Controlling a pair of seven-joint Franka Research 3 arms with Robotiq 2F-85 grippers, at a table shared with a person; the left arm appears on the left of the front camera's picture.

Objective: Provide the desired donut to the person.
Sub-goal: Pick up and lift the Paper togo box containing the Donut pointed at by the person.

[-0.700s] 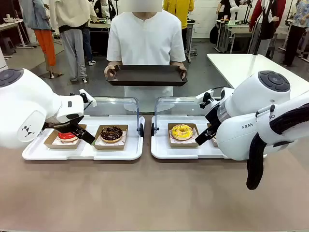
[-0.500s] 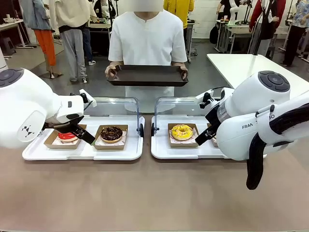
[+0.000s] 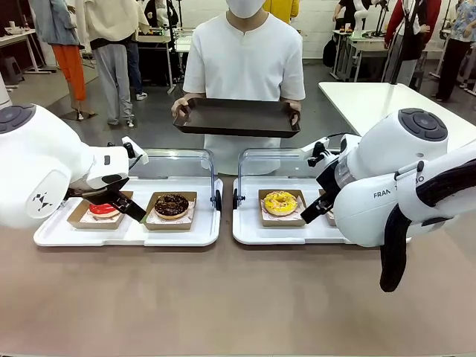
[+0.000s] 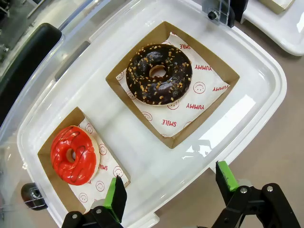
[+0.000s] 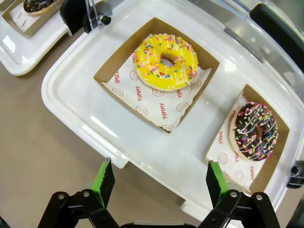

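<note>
donuts [image 3: 172,206] lie in open card boxes [image 4: 137,51], easy to lift: red donut [image 4: 73,154] and nutty chocolate donut [image 4: 160,73] below my left gripper [image 4: 169,178], yellow donut [image 5: 166,61] and sprinkled donut [image 5: 255,130] below my right gripper [image 5: 159,166]. both grippers hang wide, empty. the person [image 3: 244,67] holds a dark tray [image 3: 236,128] out to receive one.

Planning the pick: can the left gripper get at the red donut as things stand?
Probably yes: the left gripper hangs open above the tray, its clear lid stands raised, and nothing covers the red donut.

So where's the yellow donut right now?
In the front view, the yellow donut sits boxed on the right-hand white tray, just right of centre; a sprinkled chocolate donut is its neighbour.
</note>
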